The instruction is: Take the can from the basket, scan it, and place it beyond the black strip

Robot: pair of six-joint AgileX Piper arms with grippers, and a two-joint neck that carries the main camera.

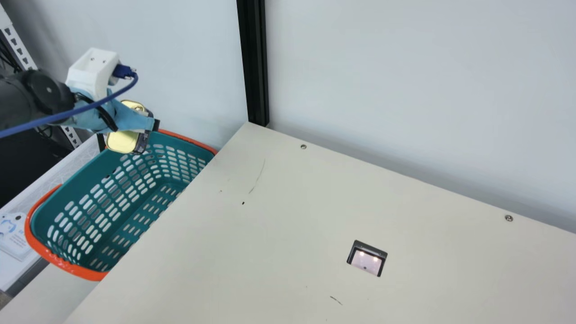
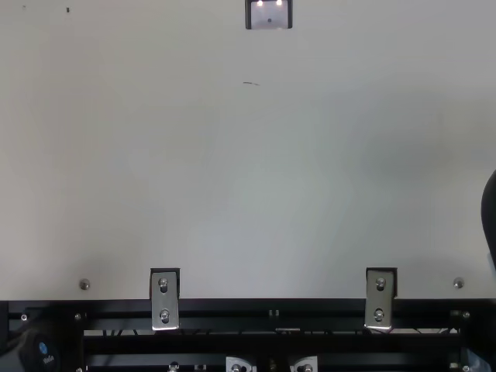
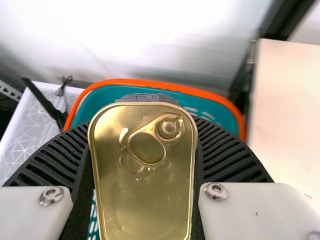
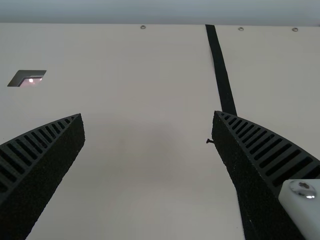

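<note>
The can [image 1: 121, 141] is gripped between the ribbed fingers of the left gripper [image 3: 143, 122], over the far end of the basket [image 1: 67, 266]; whether its lower end clears the rim cannot be told. If it hangs low, a sideways carry could knock it on the rim or on the edge of the table [image 1: 252, 225] and twist it in the grasp. Its sides look smooth and the lid is wide, so a loose or uneven pinch could let it slip or turn. At the scanner window [image 1: 368, 262], the wrong face turned down, or too high a pass, could leave the code unread. The black strip [image 4: 220, 70] lies on the right arm's side, so a handover may be called for; the right gripper [image 4: 148, 115] stands wide apart over the table, and letting go before it has closed would drop the can. As for writing, the lid bears no readable print, the can's side carries a dark patterned label, and a card [image 1: 14, 236] beside the basket has small print; no code can be made out.
</note>
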